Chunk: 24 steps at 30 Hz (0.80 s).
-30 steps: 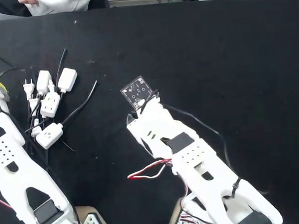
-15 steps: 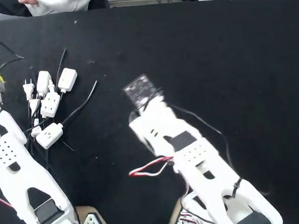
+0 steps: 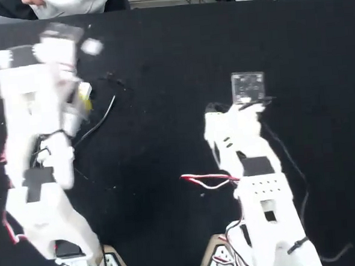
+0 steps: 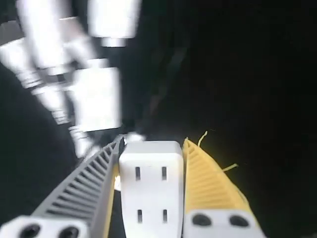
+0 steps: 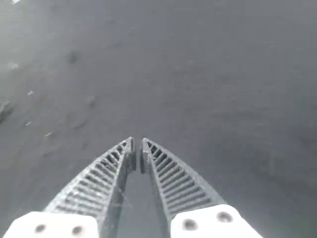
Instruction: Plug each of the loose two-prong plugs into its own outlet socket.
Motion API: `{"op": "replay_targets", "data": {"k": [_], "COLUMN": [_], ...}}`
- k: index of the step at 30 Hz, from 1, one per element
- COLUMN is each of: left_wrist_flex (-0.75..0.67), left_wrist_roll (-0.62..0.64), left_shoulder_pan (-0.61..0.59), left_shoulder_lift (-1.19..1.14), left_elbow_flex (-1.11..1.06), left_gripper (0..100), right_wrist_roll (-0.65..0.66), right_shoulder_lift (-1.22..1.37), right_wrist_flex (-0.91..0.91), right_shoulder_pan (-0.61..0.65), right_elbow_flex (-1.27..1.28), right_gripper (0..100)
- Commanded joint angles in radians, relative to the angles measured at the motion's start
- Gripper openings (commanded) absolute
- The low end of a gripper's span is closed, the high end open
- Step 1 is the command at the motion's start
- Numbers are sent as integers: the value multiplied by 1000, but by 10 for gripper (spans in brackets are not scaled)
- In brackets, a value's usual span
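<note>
My left gripper (image 4: 151, 144) is shut on a white outlet socket (image 4: 148, 188), held between its grey finger (image 4: 84, 188) and its yellow finger (image 4: 205, 183), with the two pairs of slots facing the camera. Just beyond it lie blurred white plugs and blocks (image 4: 96, 104) on the black table. In the high view the left arm (image 3: 40, 111) stands over that pile at the left, hiding most of it. My right gripper (image 5: 137, 148) is shut with nothing in it, above bare tabletop. The right arm (image 3: 244, 141) stands right of centre.
A black cable (image 3: 101, 116) runs out from under the left arm. Red and white wires (image 3: 207, 179) loop beside the right arm. The black tabletop (image 3: 161, 67) between the arms is bare.
The left arm has swung from the left edge up and inward over the plug pile. The right arm has swung to the right, away from the pile.
</note>
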<state>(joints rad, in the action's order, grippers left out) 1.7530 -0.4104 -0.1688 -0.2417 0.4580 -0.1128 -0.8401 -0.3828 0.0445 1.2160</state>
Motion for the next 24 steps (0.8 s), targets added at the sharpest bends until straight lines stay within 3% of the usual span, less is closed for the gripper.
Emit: {"op": "replay_targets", "data": {"k": [1, 10, 16, 19, 22, 24], "left_wrist_flex": [-52, -388, -601, -608, -543, -486], "left_wrist_roll": [-11, -5, 18, 72, 75, 72], "left_shoulder_pan": [205, 441, 489, 479, 481, 479], "left_shoulder_lift": [87, 98, 100, 100, 100, 100], "left_elbow_flex": [-131, -473, -665, -668, -636, -601], "left_gripper": [36, 36, 41, 103, 228, 255], "right_wrist_roll": [-12, -58, -60, -60, -60, -57], "right_shoulder_lift": [-35, -31, -31, -31, -31, -31], "right_wrist_flex": [29, 35, 35, 35, 35, 35], "right_shoulder_pan": [-77, -92, -92, -92, -92, -92], "right_elbow_flex": [-16, -13, -13, -13, -13, -13], "right_gripper": [12, 12, 12, 12, 12, 12]}}
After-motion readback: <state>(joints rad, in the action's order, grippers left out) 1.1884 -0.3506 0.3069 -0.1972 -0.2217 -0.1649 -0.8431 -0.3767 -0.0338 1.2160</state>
